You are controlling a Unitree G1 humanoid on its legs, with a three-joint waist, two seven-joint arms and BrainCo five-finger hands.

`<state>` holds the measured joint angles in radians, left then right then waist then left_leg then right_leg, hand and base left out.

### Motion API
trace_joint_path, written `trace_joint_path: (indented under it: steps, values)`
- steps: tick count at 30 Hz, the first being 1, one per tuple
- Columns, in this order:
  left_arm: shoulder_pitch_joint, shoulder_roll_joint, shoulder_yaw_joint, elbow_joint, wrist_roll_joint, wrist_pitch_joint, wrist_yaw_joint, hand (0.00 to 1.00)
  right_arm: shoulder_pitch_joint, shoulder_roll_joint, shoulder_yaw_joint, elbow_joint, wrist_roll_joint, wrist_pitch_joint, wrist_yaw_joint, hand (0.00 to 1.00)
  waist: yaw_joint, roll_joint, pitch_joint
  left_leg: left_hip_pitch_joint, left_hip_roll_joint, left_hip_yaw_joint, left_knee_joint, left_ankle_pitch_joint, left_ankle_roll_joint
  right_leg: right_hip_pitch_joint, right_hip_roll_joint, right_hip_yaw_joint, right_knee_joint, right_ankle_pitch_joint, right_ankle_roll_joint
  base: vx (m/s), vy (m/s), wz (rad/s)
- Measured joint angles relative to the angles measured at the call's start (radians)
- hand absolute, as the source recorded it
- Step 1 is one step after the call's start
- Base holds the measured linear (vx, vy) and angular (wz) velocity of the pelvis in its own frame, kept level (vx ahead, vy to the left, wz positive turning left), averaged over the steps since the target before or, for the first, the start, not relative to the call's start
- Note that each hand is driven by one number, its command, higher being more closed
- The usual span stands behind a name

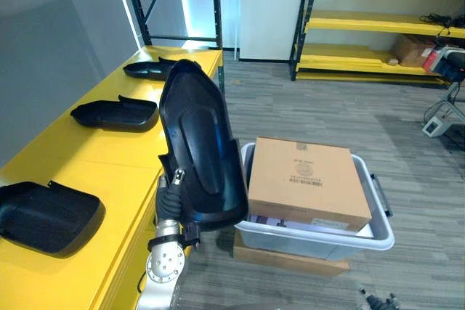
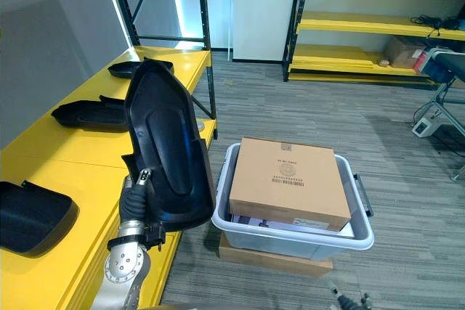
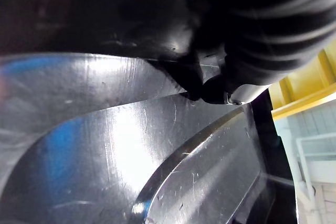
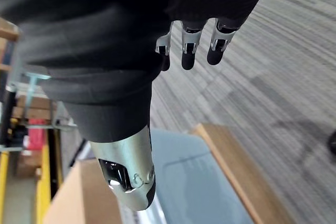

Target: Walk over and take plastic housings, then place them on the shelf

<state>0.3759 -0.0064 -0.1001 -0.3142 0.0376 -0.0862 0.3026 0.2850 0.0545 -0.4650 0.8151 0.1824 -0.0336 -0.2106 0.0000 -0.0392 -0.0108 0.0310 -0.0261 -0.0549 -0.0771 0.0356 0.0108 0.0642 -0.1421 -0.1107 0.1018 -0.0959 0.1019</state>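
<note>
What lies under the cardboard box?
The box rests on a grey bin. White and dark contents peek out below its front edge; the rest is covered.

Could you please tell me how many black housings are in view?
4 housings: one near, one middle, one far on the shelf, one upright in the left hand. More may be hidden.

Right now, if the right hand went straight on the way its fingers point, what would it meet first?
Most likely the grey plastic bin: the right hand aims relaxed fingers at its near side. Depth is unclear.
</note>
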Motion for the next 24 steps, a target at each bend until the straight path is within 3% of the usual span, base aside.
trace_joint_path:
  steps: [4, 5, 8, 10, 12, 13, 14, 15, 16, 17, 19, 22, 23, 24]
  values:
    - [-0.004, -0.005, 0.003, -0.049, -0.01, -0.002, 0.006, 1.0, -0.044, -0.006, 0.087, 0.046, -0.009, -0.002, -0.004, 0.0, 0.024, -0.008, 0.054, -0.135, -0.028, -0.159, 0.131, -0.015, -0.024, -0.004, -0.016, -0.192, 0.065, -0.045, -0.016, -0.04, -0.055, 1.37]
    - [-0.004, -0.006, 0.004, -0.061, -0.015, -0.005, 0.008, 1.0, -0.052, -0.006, 0.088, 0.047, -0.009, -0.003, -0.006, 0.0, 0.025, -0.008, 0.064, -0.154, -0.023, -0.149, 0.142, -0.02, -0.023, -0.005, -0.017, -0.222, 0.071, -0.049, -0.018, -0.09, -0.024, 1.6]
    - [-0.009, -0.015, 0.004, -0.099, -0.028, -0.02, 0.013, 1.0, -0.099, -0.029, 0.093, 0.071, -0.029, -0.009, -0.01, 0.0, 0.041, 0.016, 0.092, -0.245, 0.061, 0.089, 0.191, -0.035, -0.008, 0.0, -0.024, -0.381, 0.086, -0.053, -0.021, -0.1, -0.015, 1.56]
    - [-0.007, -0.041, 0.002, -0.106, -0.029, -0.032, 0.033, 1.0, -0.103, -0.045, 0.12, 0.074, -0.036, -0.007, -0.011, 0.0, 0.042, 0.036, 0.092, -0.261, 0.15, 0.366, 0.24, -0.066, 0.039, 0.033, -0.044, -0.505, 0.097, -0.054, -0.021, 0.0, 0.036, 1.5]
    - [-0.01, -0.051, -0.006, -0.108, -0.029, -0.044, 0.048, 1.0, -0.102, -0.056, 0.128, 0.074, -0.036, -0.005, -0.013, 0.0, 0.041, 0.047, 0.088, -0.242, 0.196, 0.537, 0.268, -0.096, 0.059, 0.062, -0.061, -0.59, 0.129, -0.055, -0.02, 0.05, 0.069, 1.4]
    - [-0.015, -0.046, -0.012, -0.109, -0.03, -0.057, 0.049, 1.0, -0.103, -0.043, 0.129, 0.079, -0.035, -0.006, -0.013, 0.0, 0.041, 0.019, 0.087, -0.232, 0.199, 0.62, 0.301, -0.127, 0.066, 0.084, -0.097, -0.645, 0.113, -0.063, -0.027, 0.08, 0.134, 1.26]
    - [-0.02, -0.04, -0.011, -0.121, -0.031, -0.063, 0.049, 1.0, -0.109, -0.03, 0.129, 0.085, -0.035, -0.008, -0.013, 0.0, 0.045, 0.001, 0.082, -0.243, 0.207, 0.669, 0.37, -0.159, 0.116, 0.093, -0.118, -0.669, 0.107, -0.092, -0.016, 0.09, 0.173, 1.01]
    - [-0.026, -0.043, -0.016, -0.129, -0.039, -0.083, 0.051, 1.0, -0.122, -0.034, 0.129, 0.084, -0.035, -0.007, -0.014, 0.0, 0.048, 0.033, 0.078, -0.246, 0.267, 0.699, 0.515, -0.177, 0.129, 0.112, -0.127, -0.701, 0.147, -0.116, 0.031, 0.08, 0.147, 0.69]
    - [-0.028, -0.054, -0.018, -0.134, -0.046, -0.085, 0.051, 1.0, -0.124, -0.043, 0.129, 0.077, -0.035, -0.007, -0.015, 0.0, 0.043, 0.043, 0.076, -0.243, 0.267, 0.679, 0.503, -0.203, 0.045, 0.12, -0.124, -0.715, 0.167, -0.127, 0.044, 0.08, 0.18, 0.94]
    - [-0.042, -0.047, -0.023, -0.135, -0.048, -0.086, 0.048, 1.0, -0.13, -0.037, 0.127, 0.082, -0.035, -0.005, -0.02, 0.0, 0.032, 0.032, 0.068, -0.243, 0.219, 0.644, 0.487, -0.204, 0.052, 0.133, -0.161, -0.742, 0.19, -0.132, 0.043, 0.08, 0.227, 0.8]
    - [-0.056, -0.048, -0.021, -0.137, -0.053, -0.095, 0.051, 1.0, -0.146, -0.024, 0.127, 0.082, -0.036, -0.004, -0.024, 0.0, 0.042, 0.02, 0.063, -0.245, 0.181, 0.622, 0.472, -0.211, 0.065, 0.141, -0.178, -0.748, 0.192, -0.117, 0.03, 0.08, 0.22, 0.57]
    - [-0.061, -0.044, -0.015, -0.136, -0.067, -0.095, 0.05, 1.0, -0.168, -0.025, 0.121, 0.082, -0.04, -0.001, -0.024, 0.0, 0.039, 0.015, 0.069, -0.227, 0.143, 0.587, 0.465, -0.238, 0.077, 0.128, -0.24, -0.718, 0.331, -0.076, -0.028, 0.09, 0.192, 0.47]
    - [-0.06, -0.039, -0.013, -0.136, -0.067, -0.095, 0.051, 1.0, -0.168, -0.024, 0.122, 0.082, -0.052, -0.001, -0.023, 0.0, 0.043, 0.015, 0.071, -0.211, 0.134, 0.571, 0.452, -0.243, 0.078, 0.088, -0.272, -0.653, 0.438, -0.043, -0.08, 0.08, 0.163, 0.33]
    - [-0.06, -0.034, -0.008, -0.136, -0.067, -0.095, 0.052, 1.0, -0.171, -0.022, 0.123, 0.082, -0.061, 0.0, -0.021, 0.0, 0.039, 0.017, 0.074, -0.198, 0.127, 0.56, 0.434, -0.244, 0.077, 0.048, -0.28, -0.573, 0.507, -0.037, -0.098, 0.11, 0.168, 0.36]
